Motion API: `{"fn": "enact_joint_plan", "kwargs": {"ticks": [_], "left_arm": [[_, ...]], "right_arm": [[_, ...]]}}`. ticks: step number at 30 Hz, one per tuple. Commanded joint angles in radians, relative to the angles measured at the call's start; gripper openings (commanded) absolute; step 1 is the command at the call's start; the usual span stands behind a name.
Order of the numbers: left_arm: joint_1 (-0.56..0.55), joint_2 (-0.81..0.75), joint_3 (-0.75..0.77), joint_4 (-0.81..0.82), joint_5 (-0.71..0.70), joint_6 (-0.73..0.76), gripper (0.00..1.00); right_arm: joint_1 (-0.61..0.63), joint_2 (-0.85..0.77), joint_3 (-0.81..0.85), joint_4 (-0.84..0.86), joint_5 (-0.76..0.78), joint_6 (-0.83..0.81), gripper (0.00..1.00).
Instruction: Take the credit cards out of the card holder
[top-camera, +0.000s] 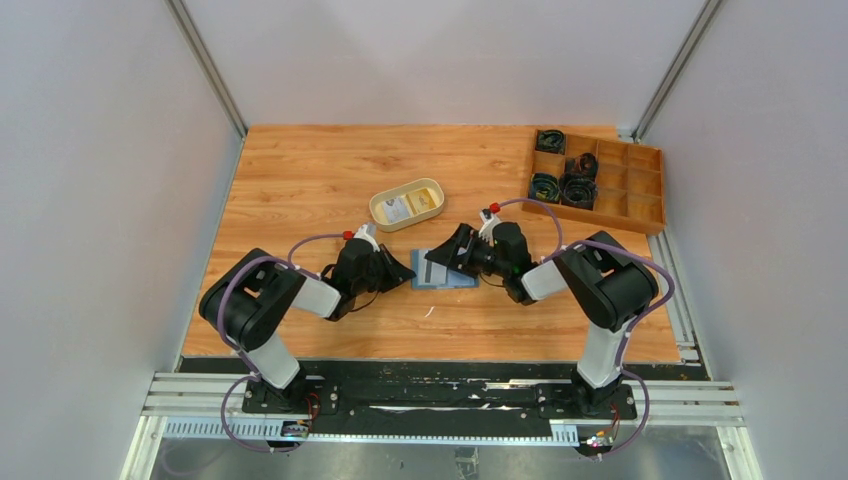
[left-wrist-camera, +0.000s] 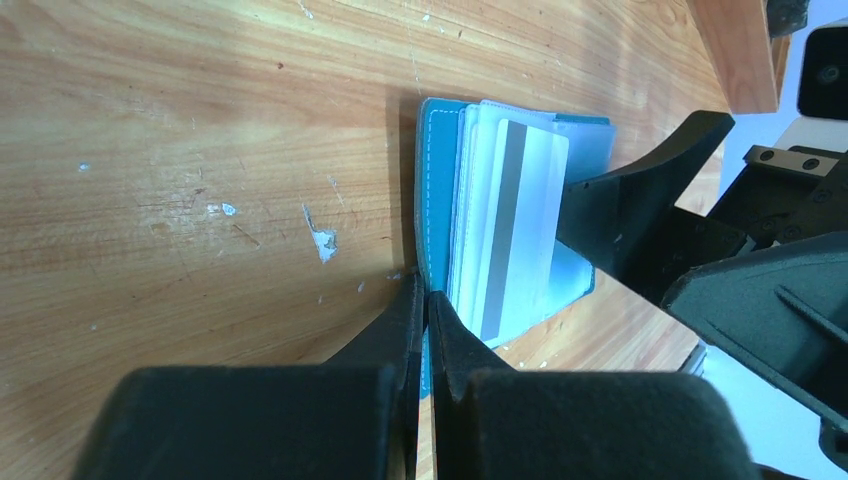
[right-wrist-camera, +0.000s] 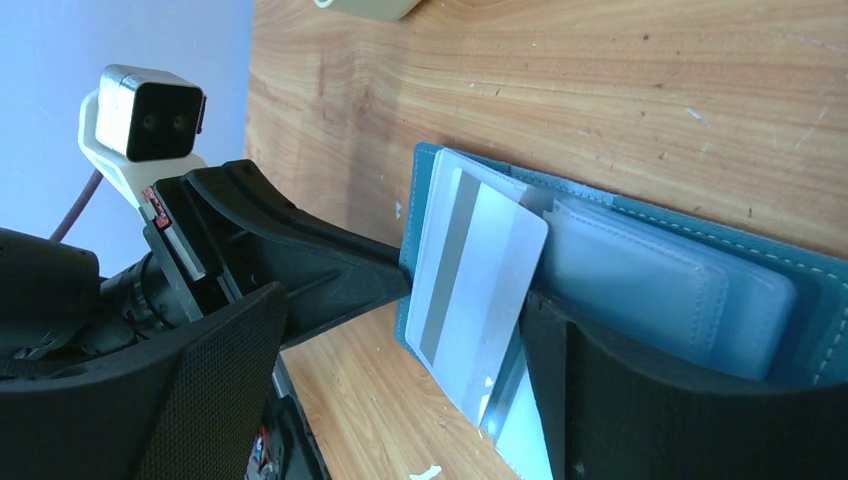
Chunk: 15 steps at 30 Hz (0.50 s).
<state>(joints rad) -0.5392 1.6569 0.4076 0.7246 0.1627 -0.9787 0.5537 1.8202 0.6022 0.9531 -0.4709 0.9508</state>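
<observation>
The blue card holder (top-camera: 452, 279) lies open on the wood between my two grippers. My left gripper (left-wrist-camera: 425, 295) is shut on its near edge (left-wrist-camera: 436, 170), pinning it down. A white card with a grey stripe (right-wrist-camera: 480, 270) sticks partly out of the pale inner pockets (right-wrist-camera: 650, 280) and leans on the inner face of one finger (right-wrist-camera: 620, 390) of my right gripper (right-wrist-camera: 400, 340). The right gripper's jaws stand wide apart. The same card shows in the left wrist view (left-wrist-camera: 515, 220). A second pale card edge (right-wrist-camera: 522, 435) lies under it.
A cream oval tray (top-camera: 436, 188) behind the card holder holds a whitish card (top-camera: 398, 209) and a yellow one (top-camera: 425, 200). A wooden compartment box (top-camera: 645, 195) with black coiled items stands at the back right. Grey walls close in both sides.
</observation>
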Motion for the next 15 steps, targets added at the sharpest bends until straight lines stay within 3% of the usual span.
{"fn": "enact_joint_plan", "kwargs": {"ticks": [1, 12, 15], "left_arm": [[-0.005, 0.039, -0.007, -0.033, -0.043, 0.029, 0.0], [-0.006, 0.043, -0.01, -0.033, -0.046, 0.031, 0.0], [-0.006, 0.043, -0.012, -0.033, -0.045, 0.033, 0.0]], "right_arm": [[0.001, 0.039, -0.047, -0.048, -0.061, 0.057, 0.85], [0.0, 0.019, -0.059, -0.041, -0.062, 0.057, 0.35], [-0.001, 0.021, -0.063, -0.034, -0.061, 0.06, 0.26]]}}
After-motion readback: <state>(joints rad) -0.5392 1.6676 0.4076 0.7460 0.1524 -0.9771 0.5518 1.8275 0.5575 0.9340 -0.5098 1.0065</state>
